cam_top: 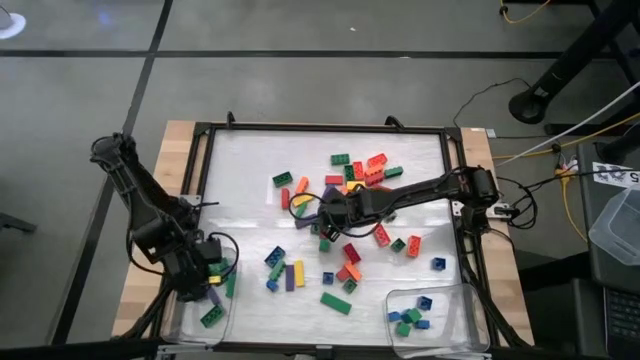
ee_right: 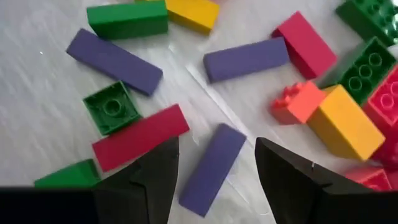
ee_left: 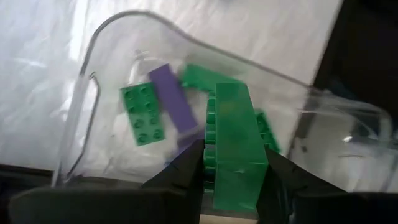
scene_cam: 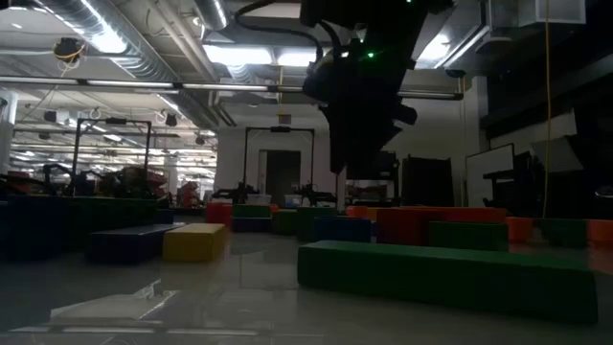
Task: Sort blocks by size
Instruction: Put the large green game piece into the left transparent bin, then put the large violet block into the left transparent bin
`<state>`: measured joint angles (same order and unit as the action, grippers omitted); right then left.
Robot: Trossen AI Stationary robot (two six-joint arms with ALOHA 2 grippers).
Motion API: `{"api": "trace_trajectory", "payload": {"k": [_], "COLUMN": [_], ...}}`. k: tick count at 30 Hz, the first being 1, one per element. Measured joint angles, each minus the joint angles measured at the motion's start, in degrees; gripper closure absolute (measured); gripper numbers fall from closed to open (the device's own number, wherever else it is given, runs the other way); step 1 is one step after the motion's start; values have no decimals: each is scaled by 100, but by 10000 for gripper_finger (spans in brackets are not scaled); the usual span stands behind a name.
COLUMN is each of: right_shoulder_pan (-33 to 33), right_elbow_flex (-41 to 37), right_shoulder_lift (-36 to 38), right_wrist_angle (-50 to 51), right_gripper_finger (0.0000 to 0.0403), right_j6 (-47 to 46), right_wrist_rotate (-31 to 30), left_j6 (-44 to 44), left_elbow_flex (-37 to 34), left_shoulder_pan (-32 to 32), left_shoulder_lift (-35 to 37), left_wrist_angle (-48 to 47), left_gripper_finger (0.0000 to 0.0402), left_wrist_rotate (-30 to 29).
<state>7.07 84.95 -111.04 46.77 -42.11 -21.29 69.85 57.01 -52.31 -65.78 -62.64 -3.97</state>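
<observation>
- Left gripper (ee_left: 233, 180) clamps a long green brick (ee_left: 235, 146), long axis running up the frame, over the lower-left tray (cam_top: 190, 320) holding green and purple bricks.
- Right gripper (ee_right: 214, 165) gapes over a purple brick (ee_right: 211, 168) lying diagonally, mid-table.
- Lower-right tray (cam_top: 470, 300): small blue and green bricks.

From above, the left claw (cam_top: 212, 283) is lost under its own arm over the clear tray (cam_top: 180, 325) at the worktop's near left; the tray's near end is just inside the edge. The long green brick (ee_left: 235, 146) btwn its fingers covers most of another green one behind it. Right claw (cam_top: 322, 212): fingertips too small to make out amid the blocks (cam_top: 352, 215). At worktop level the scene's too dark to tell the bricks' studs or which arm hangs there.
</observation>
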Motion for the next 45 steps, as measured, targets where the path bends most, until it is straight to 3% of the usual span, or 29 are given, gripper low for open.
{"api": "trace_trajectory", "payload": {"k": [9,19,24,30,45], "right_shoulder_pan": [2,2,2,2,-34], "right_elbow_flex": [-2,-2,-2,-2,-42], "right_shoulder_lift": [-157,-176,-176,-176,-732], "right_wrist_angle": [142,133,137,160,449], "right_gripper_finger": [191,191,191,191,191], "right_j6": [-412,-472,-594,-608,-852], "right_wrist_rotate": [38,329,465,467,442], "left_j6": [-222,-38,208,-117,-166], "left_elbow_flex": [-601,-718,-718,-718,-718], "left_shoulder_pan": [69,72,72,72,71], "left_shoulder_lift": [0,-7,-7,-7,-7], "left_wrist_angle": [45,66,57,73,587], "left_gripper_finger": [304,302,260,211,208], "left_wrist_rotate": [3,-24,-26,-17,-21]}}
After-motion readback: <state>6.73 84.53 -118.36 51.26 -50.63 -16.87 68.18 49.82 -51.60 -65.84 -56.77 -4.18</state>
